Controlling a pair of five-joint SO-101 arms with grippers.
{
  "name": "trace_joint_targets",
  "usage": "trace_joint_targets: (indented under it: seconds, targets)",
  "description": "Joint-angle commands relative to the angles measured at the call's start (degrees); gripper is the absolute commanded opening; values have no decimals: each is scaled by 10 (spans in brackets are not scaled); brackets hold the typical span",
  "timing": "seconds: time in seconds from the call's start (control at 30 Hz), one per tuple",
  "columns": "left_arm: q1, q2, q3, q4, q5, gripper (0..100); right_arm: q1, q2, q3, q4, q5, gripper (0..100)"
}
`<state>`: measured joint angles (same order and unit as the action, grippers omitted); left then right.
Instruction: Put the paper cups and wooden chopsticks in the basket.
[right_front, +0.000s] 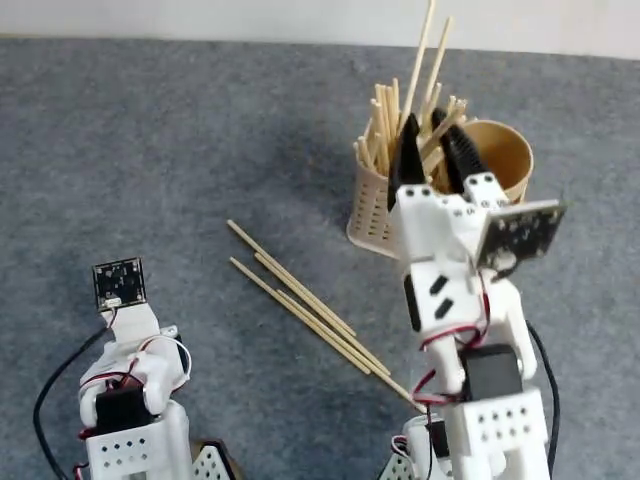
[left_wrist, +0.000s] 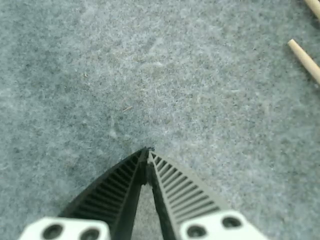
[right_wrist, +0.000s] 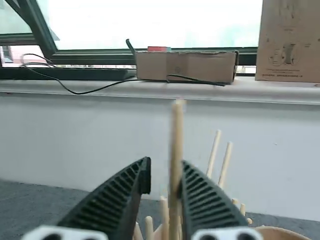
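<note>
A cream slotted basket (right_front: 372, 215) stands at the back right with several wooden chopsticks (right_front: 385, 120) upright in it. A brown paper cup (right_front: 505, 150) sits right against it; whether inside or beside, I cannot tell. My right gripper (right_front: 424, 118) is closing over the basket. In the right wrist view one upright chopstick (right_wrist: 176, 145) stands between its fingers, against one pad and apart from the other. Several loose chopsticks (right_front: 310, 305) lie on the grey carpet mid-table. My left gripper (left_wrist: 147, 151) is shut and empty, low over bare carpet at the front left, with a chopstick end (left_wrist: 305, 60) nearby.
The grey carpet (right_front: 200, 130) covers the whole table. The left arm's wrist camera (right_front: 120, 283) sits at the front left. Behind the basket rise a white wall (right_wrist: 75, 140) and a window sill with a cardboard box (right_wrist: 185, 66).
</note>
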<state>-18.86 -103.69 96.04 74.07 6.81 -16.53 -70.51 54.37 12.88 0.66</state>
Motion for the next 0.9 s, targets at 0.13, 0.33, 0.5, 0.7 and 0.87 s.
trace_joint_targets:
  seconds: [0.13,0.33,0.5,0.7,0.87]
  targets:
    - [14,-7,11,4,0,6,-6,-24,-8,9,10,6]
    - [14,-7,11,4,0,6,-6,-22,-5,8,10,6]
    - [14,-7,11,4,0,6,16,44,-10,-9,10,6]
    - [14,-7,11,4,0,6,51,168,-29,-71,6,6]
    - [14,-7,11,4,0,6,51,254,-91,-69,6,6]
